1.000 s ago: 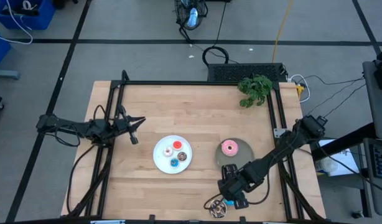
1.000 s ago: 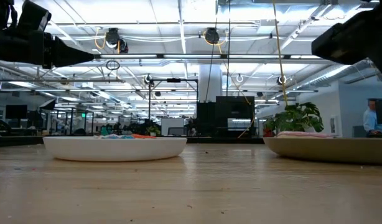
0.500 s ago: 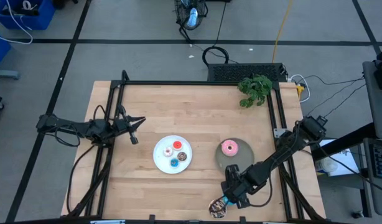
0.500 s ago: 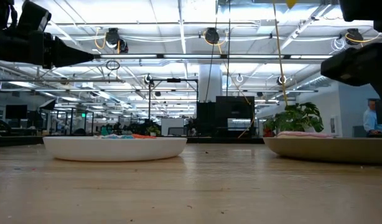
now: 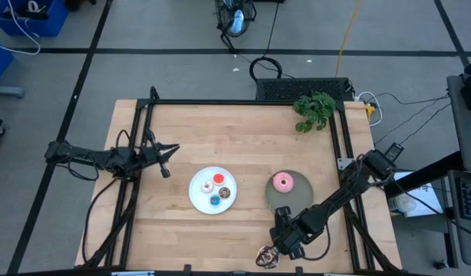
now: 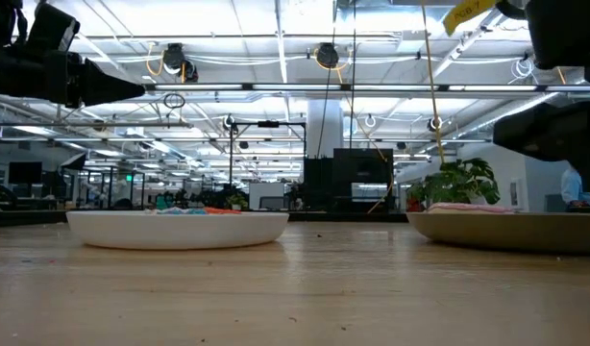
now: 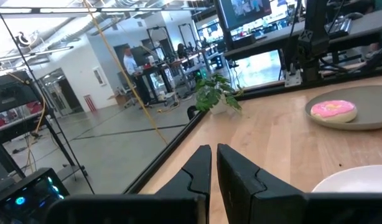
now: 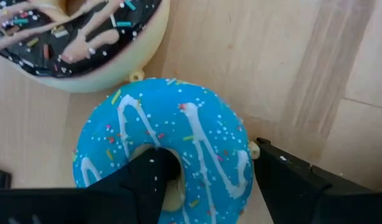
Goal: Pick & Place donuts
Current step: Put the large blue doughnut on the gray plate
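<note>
Wooden table (image 5: 243, 138) seen from above. Right gripper (image 8: 206, 180) sits at the table's 6 o'clock edge, one finger through the hole of the blue sprinkled donut (image 8: 166, 143), the other outside its rim, jaws apart around the ring. Touching it lies the brown donut (image 8: 73, 37). Pink donut (image 5: 283, 182) rests on the grey plate (image 5: 300, 194); four tiny donuts (image 5: 217, 188) on the white plate (image 5: 199, 192). Left gripper (image 5: 166, 170) waits at 9 o'clock, jaws together.

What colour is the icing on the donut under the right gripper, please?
Blue icing with white drizzle and coloured sprinkles; the right wrist view shows it best.
</note>
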`<state>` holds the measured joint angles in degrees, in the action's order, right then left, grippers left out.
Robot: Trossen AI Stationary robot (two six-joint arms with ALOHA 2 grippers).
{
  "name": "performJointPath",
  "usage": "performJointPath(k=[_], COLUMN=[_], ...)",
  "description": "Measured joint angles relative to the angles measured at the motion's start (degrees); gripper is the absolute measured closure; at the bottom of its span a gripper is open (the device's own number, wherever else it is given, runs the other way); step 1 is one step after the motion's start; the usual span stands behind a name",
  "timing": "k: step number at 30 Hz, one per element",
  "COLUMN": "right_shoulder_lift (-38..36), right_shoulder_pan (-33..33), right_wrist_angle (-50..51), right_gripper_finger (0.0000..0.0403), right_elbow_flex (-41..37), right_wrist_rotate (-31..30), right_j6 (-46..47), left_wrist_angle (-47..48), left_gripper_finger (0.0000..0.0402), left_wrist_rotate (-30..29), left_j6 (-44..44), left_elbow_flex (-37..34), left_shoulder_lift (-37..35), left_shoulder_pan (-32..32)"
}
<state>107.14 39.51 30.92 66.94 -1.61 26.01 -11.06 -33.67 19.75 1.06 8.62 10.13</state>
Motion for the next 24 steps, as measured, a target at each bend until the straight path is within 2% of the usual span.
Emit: performJointPath(k=[4,7,14,16,22,24], right_shoulder_lift=[0.1,0.0,-3.2,-5.1,-12.5,-15.6], right_shoulder_pan=[0.0,0.0,-0.9,-1.4,-3.7,-4.6], right_wrist_angle=[0.4,0.4,2.2,3.1,9.2,12.4], right_gripper_finger=[0.0189,0.0215,0.036,0.0387,0.0374,0.0379], right_elbow_flex=[0.0,0.0,-0.3,-0.2,-0.2,-0.2], right_wrist_rotate=[0.0,0.3,3.3,4.2,2.7,0.5], right_j6=[-0.2,0.3,3.2,3.3,4.4,3.9], left_wrist_angle=[0.4,0.5,0.5,0.5,0.5,0.5], left_gripper_finger=[0.0369,0.0369,0.0369,0.0369,0.0369,0.0369], left_wrist_rotate=[-0.1,-0.5,-0.6,-0.6,-0.7,-0.7], left_j6=[0.0,0.0,0.0,0.0,0.0,0.0], left_elbow_flex=[0.0,0.0,0.0,0.0,0.0,0.0], left_shoulder_lift=[0.0,0.0,0.0,0.0,0.0,0.0], left_shoulder_pan=[0.0,0.0,0.0,0.0,0.0,0.0])
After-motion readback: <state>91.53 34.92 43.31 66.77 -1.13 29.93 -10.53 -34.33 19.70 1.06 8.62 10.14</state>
